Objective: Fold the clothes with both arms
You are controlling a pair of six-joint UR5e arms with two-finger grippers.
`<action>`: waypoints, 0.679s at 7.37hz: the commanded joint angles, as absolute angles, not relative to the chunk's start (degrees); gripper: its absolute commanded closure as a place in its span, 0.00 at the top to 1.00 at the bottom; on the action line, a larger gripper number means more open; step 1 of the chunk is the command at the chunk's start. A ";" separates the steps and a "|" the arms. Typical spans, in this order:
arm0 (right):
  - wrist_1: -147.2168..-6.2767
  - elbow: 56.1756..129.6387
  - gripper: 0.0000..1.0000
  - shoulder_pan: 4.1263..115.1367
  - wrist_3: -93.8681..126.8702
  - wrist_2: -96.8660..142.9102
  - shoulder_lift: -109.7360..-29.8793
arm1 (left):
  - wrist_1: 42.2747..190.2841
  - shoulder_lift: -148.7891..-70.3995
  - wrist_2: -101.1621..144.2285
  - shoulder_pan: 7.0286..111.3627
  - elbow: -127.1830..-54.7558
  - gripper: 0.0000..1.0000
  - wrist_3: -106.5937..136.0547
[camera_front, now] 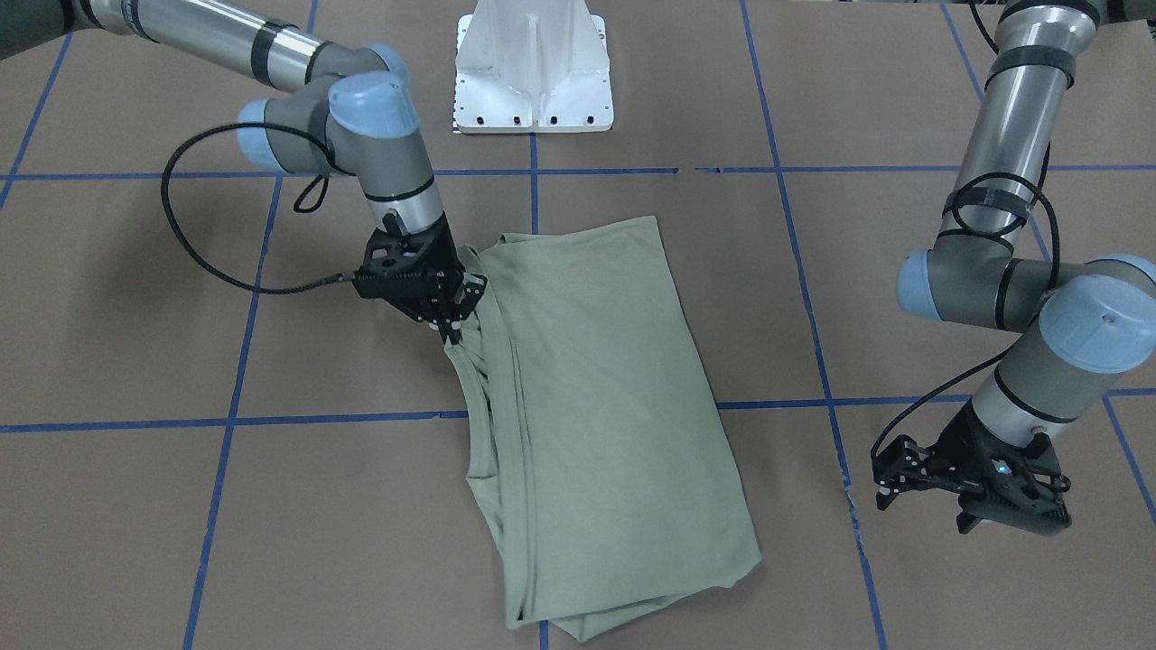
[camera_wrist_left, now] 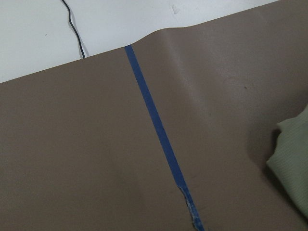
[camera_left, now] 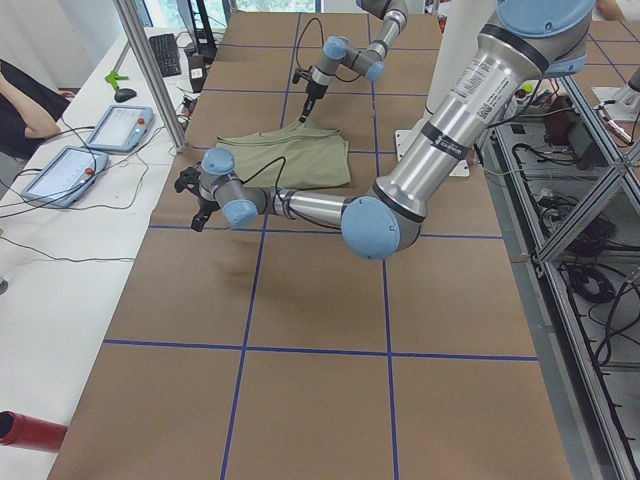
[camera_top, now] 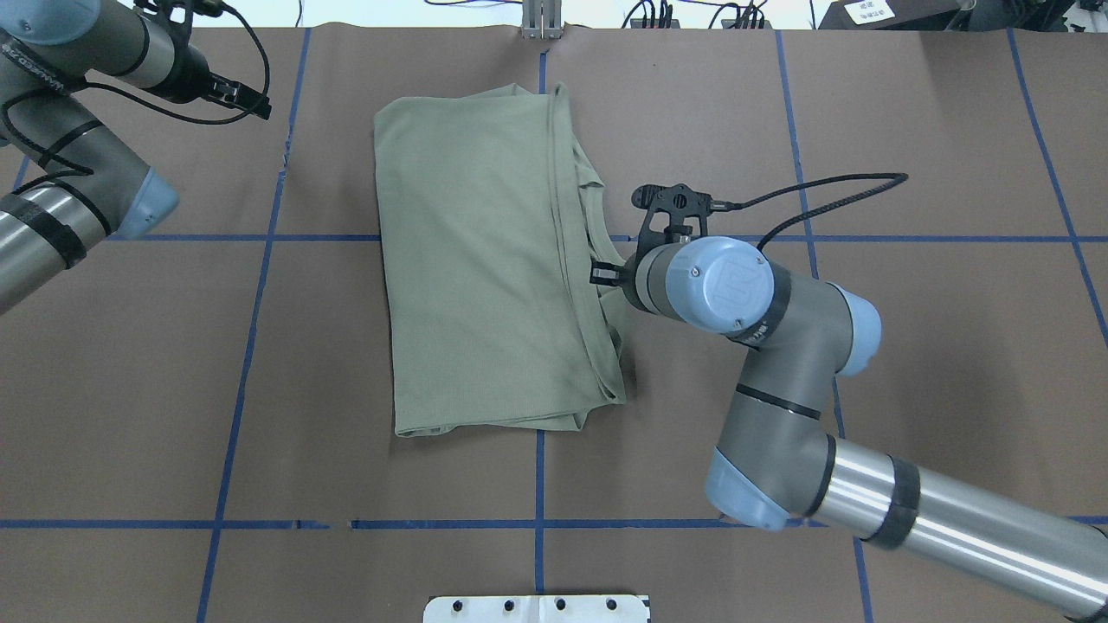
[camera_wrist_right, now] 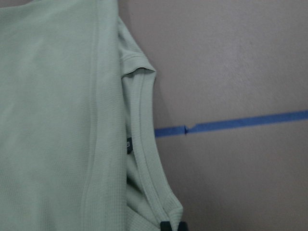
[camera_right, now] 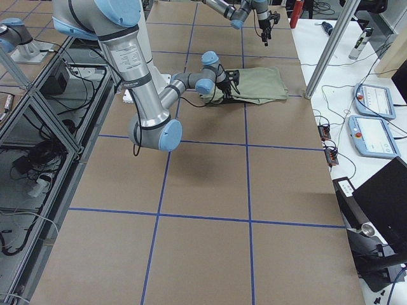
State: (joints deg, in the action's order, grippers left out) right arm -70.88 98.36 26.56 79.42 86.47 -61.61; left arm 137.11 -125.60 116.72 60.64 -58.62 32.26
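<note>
As the shirt (camera_top: 476, 260) lies lengthwise front-to-back, collar (camera_wrist_right: 147, 144) rightward, right jaws pinch it; left jaws gape.

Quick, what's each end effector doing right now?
Left end effector: open, empty.
Right end effector: closed on the ribbed collar of the pale sage-green knit shirt.

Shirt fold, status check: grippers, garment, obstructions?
Right gripper shut on shirt, at its collar. Left gripper open, off the shirt. Shirt lies folded, long rectangle. No obstacle visible.

Brown paper-covered table (camera_top: 346, 484), blue tape grid (camera_top: 537, 476); white side bench (camera_left: 50, 300) holding two tablets (camera_left: 118, 128).
</note>
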 commanded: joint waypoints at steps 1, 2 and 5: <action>-74.88 103.27 0.00 21.28 82.97 80.88 -64.42 | 137.11 -125.60 116.72 60.64 -58.62 1.00 32.26; -74.88 103.01 0.00 21.18 82.88 80.77 -64.60 | 137.11 -125.60 116.72 60.64 -58.62 1.00 32.26; -75.06 102.48 1.00 23.97 79.91 79.62 -65.30 | 137.11 -125.60 116.81 60.64 -58.71 1.00 32.26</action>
